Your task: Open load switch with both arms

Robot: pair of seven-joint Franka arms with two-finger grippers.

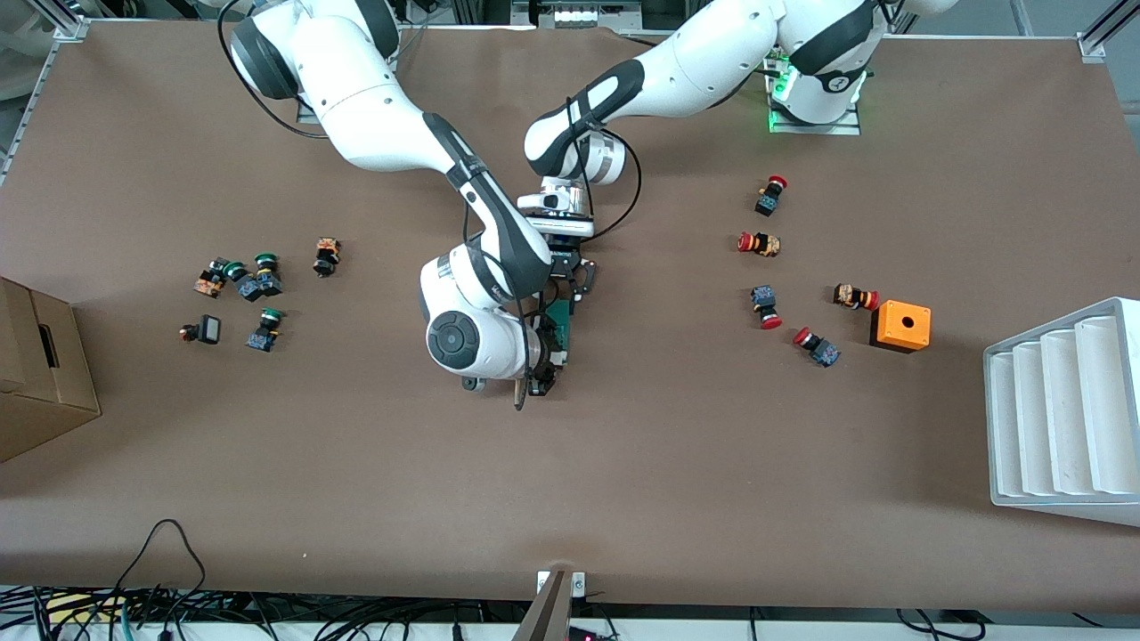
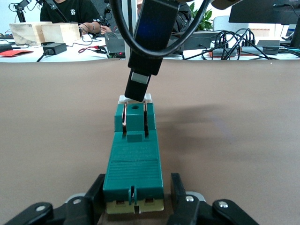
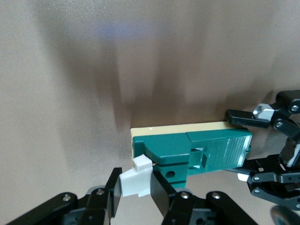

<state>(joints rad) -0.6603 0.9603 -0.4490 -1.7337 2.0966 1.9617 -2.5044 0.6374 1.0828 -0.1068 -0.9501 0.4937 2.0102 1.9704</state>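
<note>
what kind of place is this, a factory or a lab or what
Most likely a robotics lab. Two white robot arms work at a brown table on a green load switch, with sorted push buttons around it. At the table's edge sit desks crowded with cables, electronics and a seated person.

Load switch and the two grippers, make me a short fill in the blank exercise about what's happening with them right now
1. The left gripper is shut on the ____ body of the load switch.
2. The right gripper is shut on the ____ handle at one end of the switch.
3. The orange box has a round ____ in its top face.
4. The switch rests on the brown ____.

Missing words: green; white; hole; table
</note>
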